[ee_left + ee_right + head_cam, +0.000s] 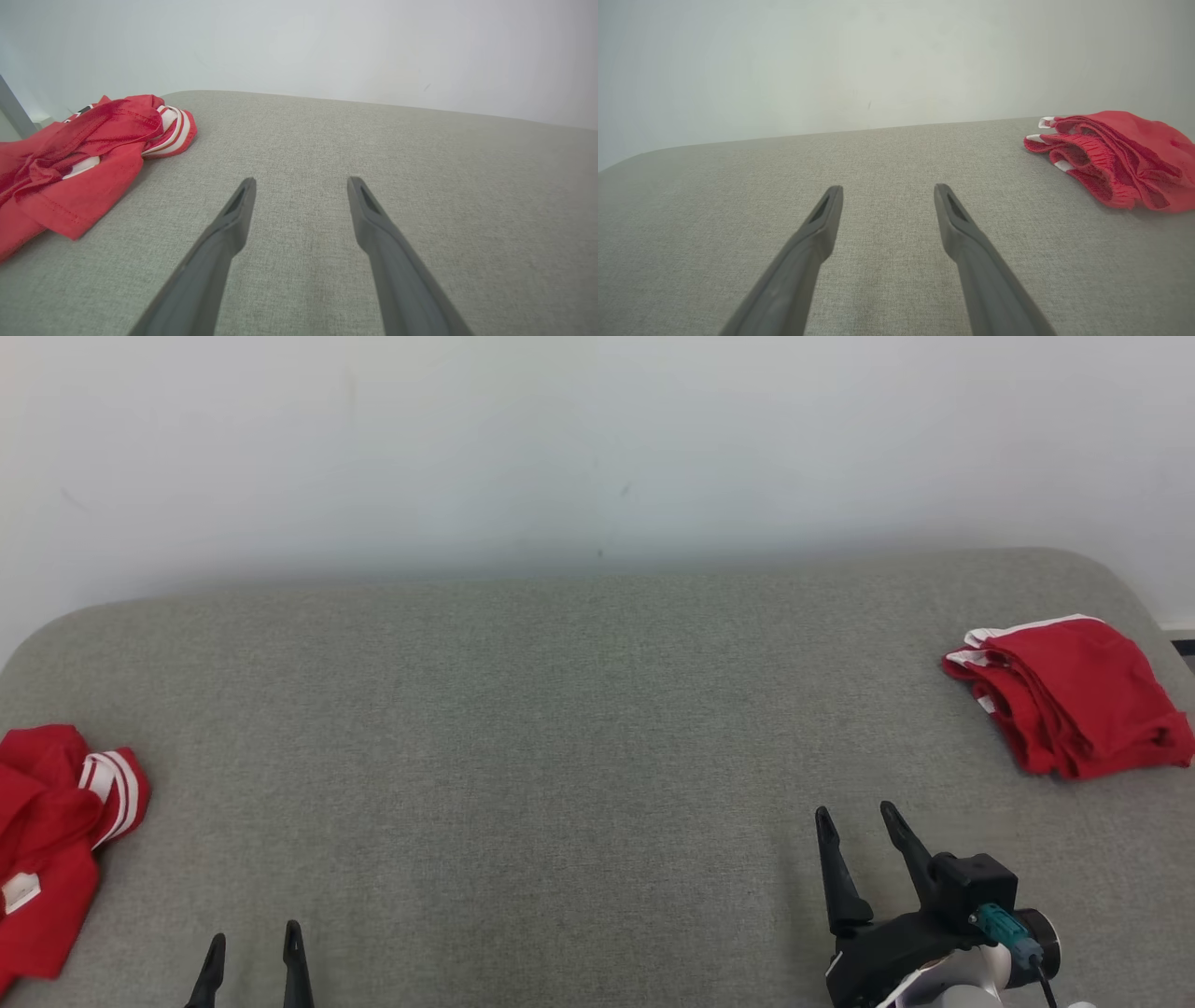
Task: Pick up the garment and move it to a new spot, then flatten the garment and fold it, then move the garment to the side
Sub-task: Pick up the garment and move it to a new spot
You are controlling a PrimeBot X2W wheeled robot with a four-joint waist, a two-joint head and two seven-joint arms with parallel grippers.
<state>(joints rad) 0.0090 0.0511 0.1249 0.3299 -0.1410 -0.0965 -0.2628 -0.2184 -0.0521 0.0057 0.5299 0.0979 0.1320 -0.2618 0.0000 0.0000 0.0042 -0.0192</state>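
Grippers counted: two. I see my left gripper (255, 941) and right gripper (854, 814) both spread wide, holding nothing and touching no cloth, over the grey cushion (560, 728). Garments counted: two, red with white trim. One crumpled garment (51, 831) lies at the cushion's left edge; one folded garment (1074, 695) sits far right.

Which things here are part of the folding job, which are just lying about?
Job: crumpled red garment; left gripper and right gripper, both open; grey padded surface.
Lying about: folded red garment at right, apparently done; white wall.
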